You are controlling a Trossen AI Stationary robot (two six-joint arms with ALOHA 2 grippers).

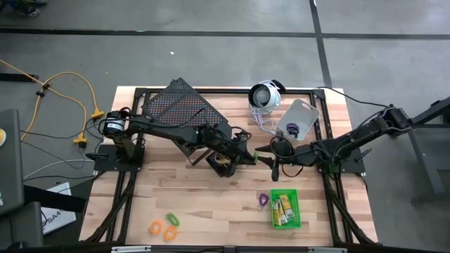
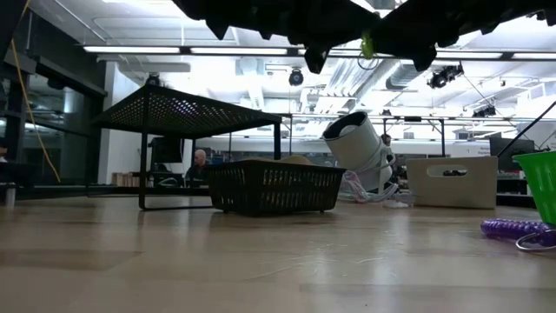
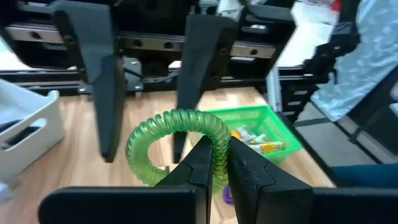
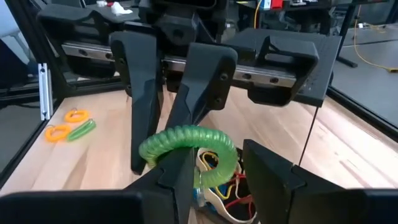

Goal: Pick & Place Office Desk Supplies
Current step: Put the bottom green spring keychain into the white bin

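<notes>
Left gripper (image 3: pixel 217 165) is pinching a green coiled loop (image 3: pixel 177 134) at table centre, above the black bin (image 1: pixel 223 160). Facing it nose to nose from 3 o'clock, the right gripper (image 4: pixel 214 165) stands part-spread around the same loop; I cannot tell whether its fingers touch it. So this looks like a hand-over: the loop sits between the 2 fingertip pairs, arching across both.

From there, the green bin (image 1: pixel 285 209) of yellow pieces lies toward 5 o'clock and the grey bin (image 1: pixel 301 119) toward 1 o'clock, both on the right arm's side.

The right wrist view shows coloured loops already inside the black bin, and the orange and green loops (image 4: pixel 69 127) lying loose on the wood beyond. Low down, the level camera shows a purple loop (image 2: pixel 517 229) beside the green bin.
</notes>
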